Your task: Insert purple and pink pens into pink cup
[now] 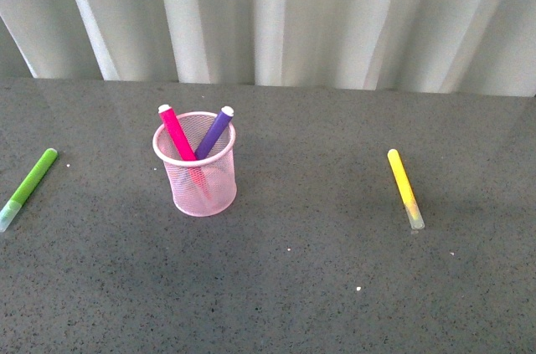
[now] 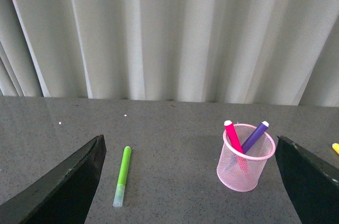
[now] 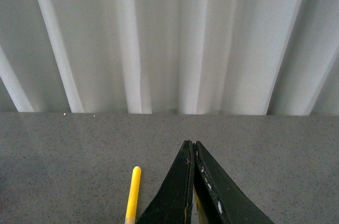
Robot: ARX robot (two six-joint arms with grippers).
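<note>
— Front view first: what stands on the dark grey speckled worktop [image 1: 335,287]?

— A light pink wire-mesh cup [image 1: 203,187] with a rolled rim, upright, left of centre. Inside it lean two slim marker pens: a magenta pink pen [image 1: 177,132] tilting to the left and a dark purple pen [image 1: 215,131] tilting to the right. Both pens rise above the rim, and their lower parts cross inside the mesh.

— Anything else lying about?

— A lime green marker [image 1: 29,180] lies flat near the left edge, well apart from the cup. A yellow marker [image 1: 403,182] lies flat to the right, also well apart. Pale pleated curtains [image 1: 276,11] hang behind the worktop. Neither arm shows in this view.

— And the left wrist camera?

— The left pincer [image 2: 190,181] is spread wide: its two black fingers [image 2: 63,187] sit at opposite edges of the picture with nothing between them. Through the gap I see the lime green marker [image 2: 122,175] on the worktop [image 2: 175,128], and the pink cup [image 2: 244,167] with the pink pen [image 2: 233,136] and purple pen [image 2: 255,136] in it. The pincer touches none of them.

— The right one?

— The right pincer [image 3: 192,152] has its black fingers [image 3: 175,197] pressed together at the tips, with only a thin seam between them. A sliver of yellow shows low down in that seam, but I cannot tell what it is. The yellow marker [image 3: 133,194] lies just beside it on the worktop [image 3: 63,155], apart from the fingers.
</note>
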